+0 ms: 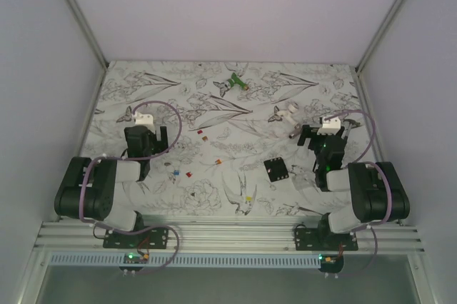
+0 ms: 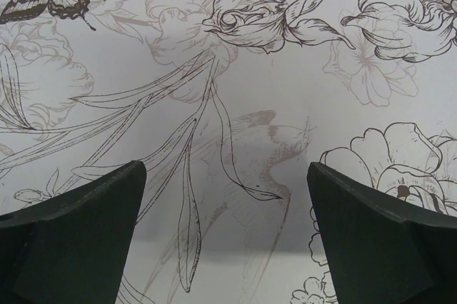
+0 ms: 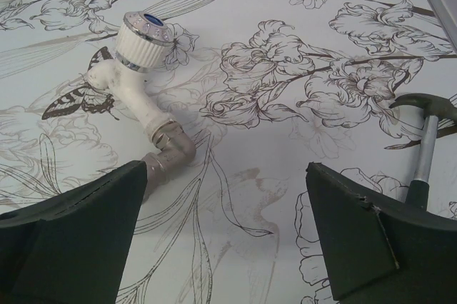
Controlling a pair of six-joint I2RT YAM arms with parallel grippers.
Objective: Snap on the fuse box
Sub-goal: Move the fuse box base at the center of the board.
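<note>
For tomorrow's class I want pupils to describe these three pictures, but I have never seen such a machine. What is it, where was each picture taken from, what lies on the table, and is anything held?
These are two robot arms bolted at the near edge of a table with a flower-printed cover. The wide picture looks down from above and behind them. The other two come from a camera on each wrist; the dark wedges at the bottom are that arm's fingers. The left gripper and the right gripper both stand open, holding nothing. On the table lie a small flat black plastic fuse box, a white plastic tap with a metal fitting, a green-and-white object and tiny loose coloured fuses.
</note>
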